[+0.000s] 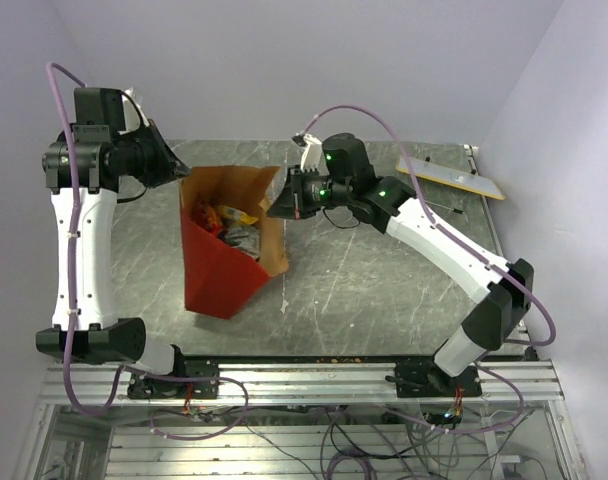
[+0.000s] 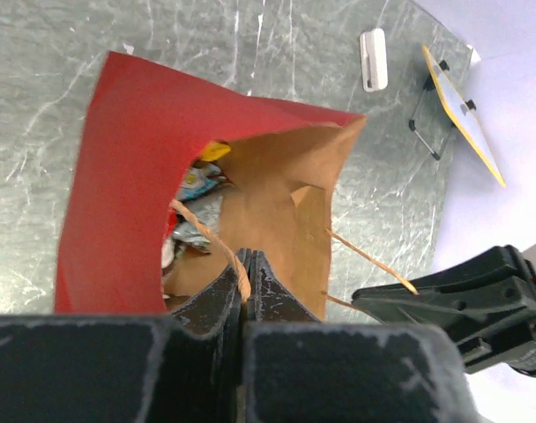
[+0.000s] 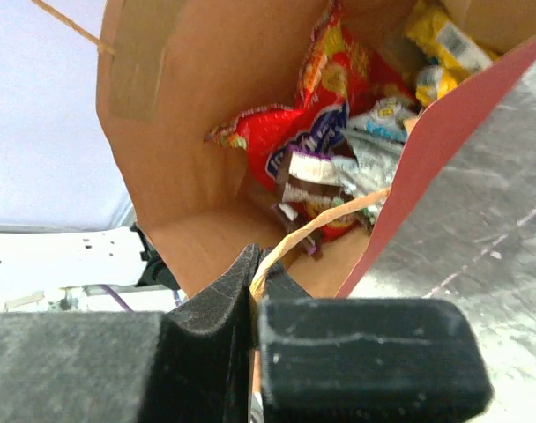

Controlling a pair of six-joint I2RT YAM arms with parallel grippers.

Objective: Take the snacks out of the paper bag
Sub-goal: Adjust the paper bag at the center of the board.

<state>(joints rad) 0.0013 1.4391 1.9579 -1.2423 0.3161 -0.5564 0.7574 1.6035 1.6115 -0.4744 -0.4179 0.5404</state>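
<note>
Left wrist view: the left gripper [image 2: 248, 261] has its fingers pressed together on the tan twisted-paper left handle [image 2: 208, 231], and the cord runs out from between the tips to the lip of the paper bag [image 2: 127, 176]; beyond the lip the brown inside lies open, with a few of the snacks [image 2: 197, 220] showing deep in the mouth; the right handle [image 2: 370, 260] stretches from the far lip toward the right gripper [image 2: 383, 304] at the frame's edge

In the right wrist view that gripper's fingers are likewise closed tight, pinching the right handle, which curves back to the red wall of the bag; just past it, down in the bag, the shiny red chip bag [image 3: 281, 132] with its blue logo lies against the brown wall; a purple-wrapped bar [image 3: 308, 172] sits on top of it, a silver wrapper [image 3: 371, 154] just beside, and a yellow bar [image 3: 449, 40] farther in

From the top external camera the bag hangs between the two grippers, one at each side of its mouth, which is pulled wide and faces up; all the snacks are inside it; its narrow red end points toward the arm bases; whether that end bears on the grey table [image 1: 384, 290] I cannot tell; well apart, at the table's far right, lie a small white block [image 2: 373, 59] and a grey strip [image 1: 452, 177] with a yellow edge
</note>
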